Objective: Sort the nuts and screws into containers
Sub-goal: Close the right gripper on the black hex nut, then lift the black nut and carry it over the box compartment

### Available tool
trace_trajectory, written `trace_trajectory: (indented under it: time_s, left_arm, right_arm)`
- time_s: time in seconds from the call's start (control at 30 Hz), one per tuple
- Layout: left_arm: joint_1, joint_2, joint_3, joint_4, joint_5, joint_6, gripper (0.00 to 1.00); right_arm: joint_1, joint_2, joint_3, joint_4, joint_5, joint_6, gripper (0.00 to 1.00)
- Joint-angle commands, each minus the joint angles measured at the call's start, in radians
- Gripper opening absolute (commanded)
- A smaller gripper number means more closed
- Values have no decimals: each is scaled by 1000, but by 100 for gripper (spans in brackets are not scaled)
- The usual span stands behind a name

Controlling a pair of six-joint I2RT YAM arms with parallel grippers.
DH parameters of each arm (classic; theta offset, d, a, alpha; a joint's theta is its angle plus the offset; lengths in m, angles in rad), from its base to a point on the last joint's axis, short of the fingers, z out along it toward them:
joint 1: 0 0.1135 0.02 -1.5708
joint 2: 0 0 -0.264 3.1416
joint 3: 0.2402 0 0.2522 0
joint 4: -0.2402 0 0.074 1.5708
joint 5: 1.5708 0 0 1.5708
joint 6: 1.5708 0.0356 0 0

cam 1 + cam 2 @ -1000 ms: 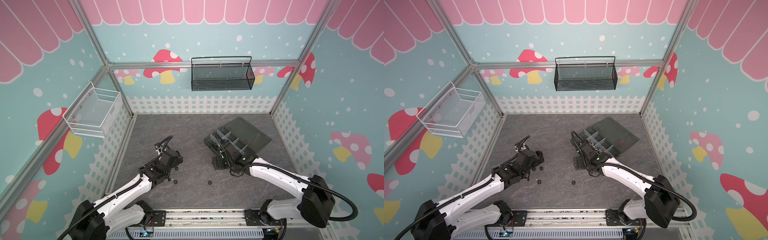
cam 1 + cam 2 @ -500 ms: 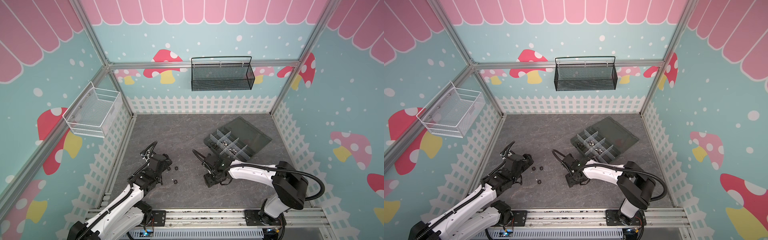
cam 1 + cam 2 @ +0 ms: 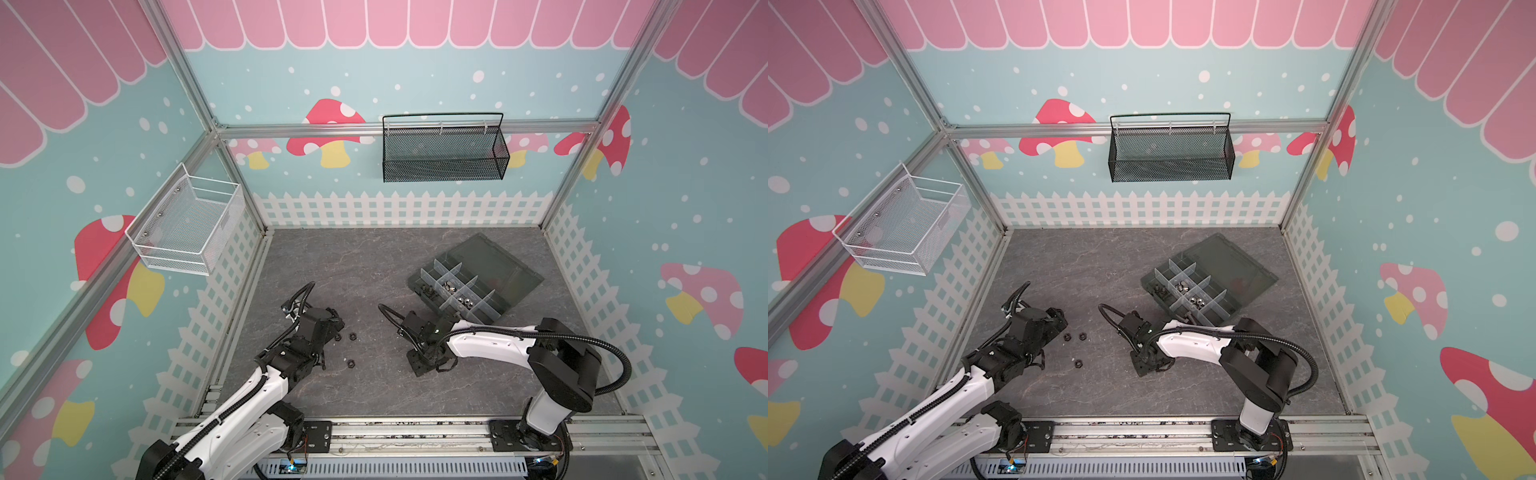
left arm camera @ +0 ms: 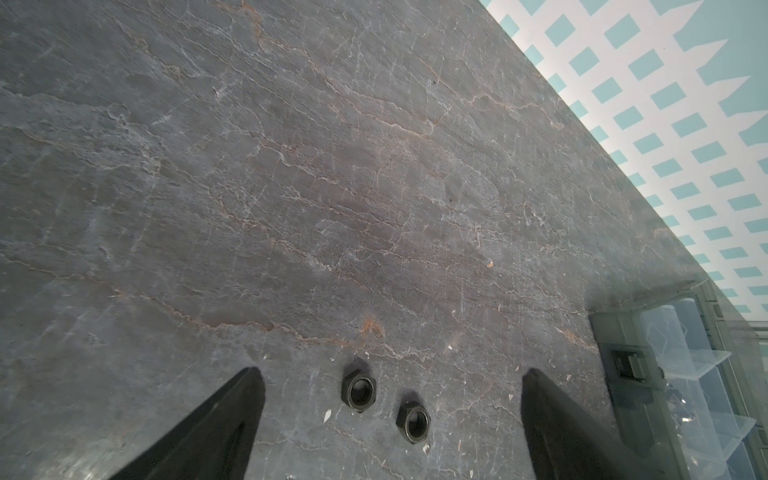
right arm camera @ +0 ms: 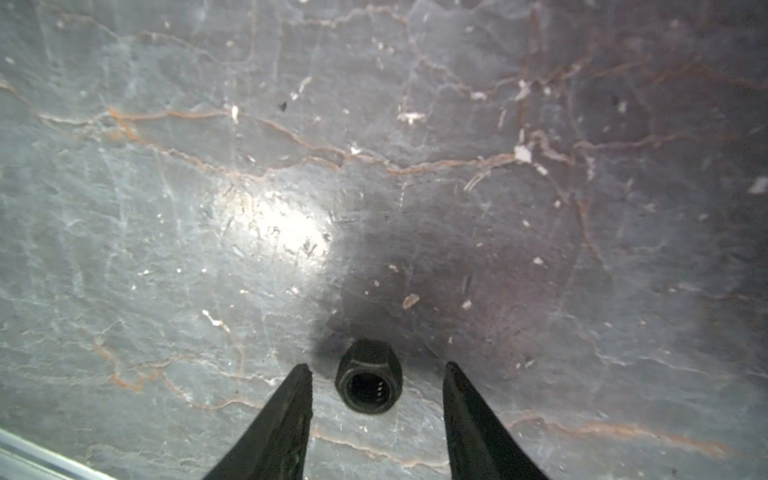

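The left pincer (image 4: 390, 374), its arms spread wide and well above the grey bench (image 4: 291, 166), straddled two black nuts (image 4: 359, 390) that lay side by side, and touched neither. In both top views this pair lay left of centre, with a third black nut (image 3: 350, 364) loose on the bench a little nearer. The right pincer (image 5: 378, 365), its tips moderately apart, bracketed a single black nut (image 5: 368, 378) resting on the bench, with a visible gap on each side. The organizer box (image 3: 419, 286) stood to the right and farther back, with its lid (image 3: 496, 266) open flat. Shiny pieces (image 3: 451, 286) occupied its middle compartments, too small to identify as screws or nuts.
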Motion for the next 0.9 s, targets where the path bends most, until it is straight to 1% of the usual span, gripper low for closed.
trace_trajectory:
  time_s: [0.0, 0.17, 0.3, 0.53, 0.6, 0.67, 0.87]
  left_arm:
    - [11, 11, -14, 18, 20, -30, 97]
    - [15, 28, -9, 29, 32, -33, 97]
    - [15, 40, -5, 40, 40, -32, 97]
    - [14, 59, -5, 50, 53, -32, 97]
    - [15, 63, -8, 53, 56, -35, 97]
    - [15, 64, -7, 55, 59, -35, 97]
    - [14, 56, -12, 53, 59, -35, 97]
  right_arm:
    - [6, 25, 3, -23, 50, 28, 48]
    - [6, 39, 1, -24, 26, 27, 42]
    - [6, 31, -17, -33, 5, 30, 41]
    - [6, 8, -55, -79, 40, 65, 40]
    - [5, 7, -51, -73, 34, 67, 38]
    - [6, 8, -42, -69, 27, 66, 33]
    - [6, 11, -25, -50, 12, 61, 30]
